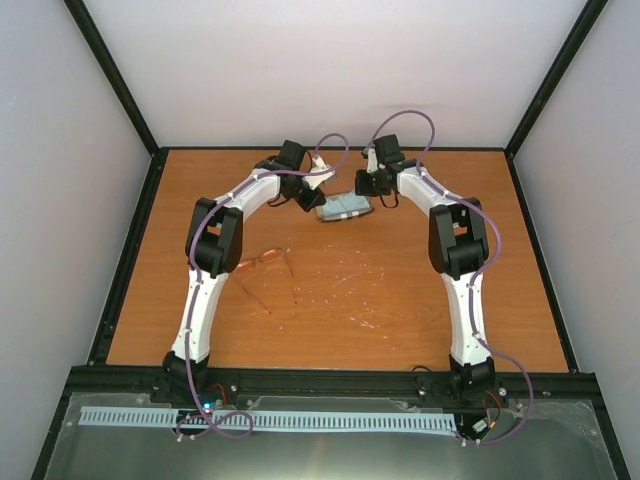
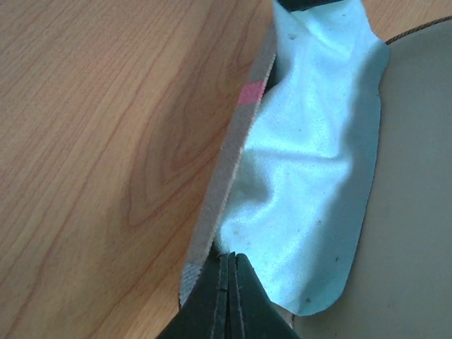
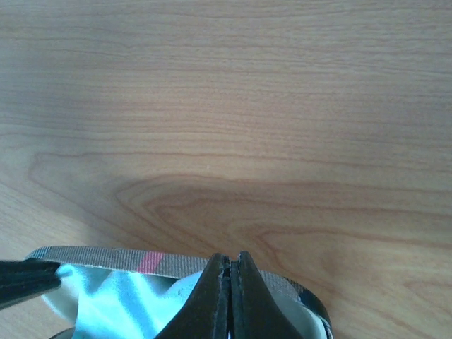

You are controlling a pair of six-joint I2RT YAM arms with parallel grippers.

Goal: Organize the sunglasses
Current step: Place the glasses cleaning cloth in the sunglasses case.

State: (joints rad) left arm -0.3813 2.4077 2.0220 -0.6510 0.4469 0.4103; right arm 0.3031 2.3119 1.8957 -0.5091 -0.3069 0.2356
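The sunglasses (image 1: 262,265), with orange-pink lenses and thin dark arms, lie open on the table in front of the left arm, apart from both grippers. The tan red-striped case (image 1: 345,208) lies open at the back centre with the light blue cloth (image 2: 311,162) in it. My left gripper (image 2: 227,260) is shut at the case's near end, pinching the cloth's corner beside the case wall (image 2: 226,169). My right gripper (image 3: 228,260) is shut on the case's striped rim (image 3: 106,257) at the other end. The cloth also shows in the right wrist view (image 3: 113,296).
The wooden table (image 1: 400,290) is ringed by a black frame and white walls. Faint white scuffs mark the table's middle. My left gripper's fingers (image 3: 21,279) show at the left edge of the right wrist view.
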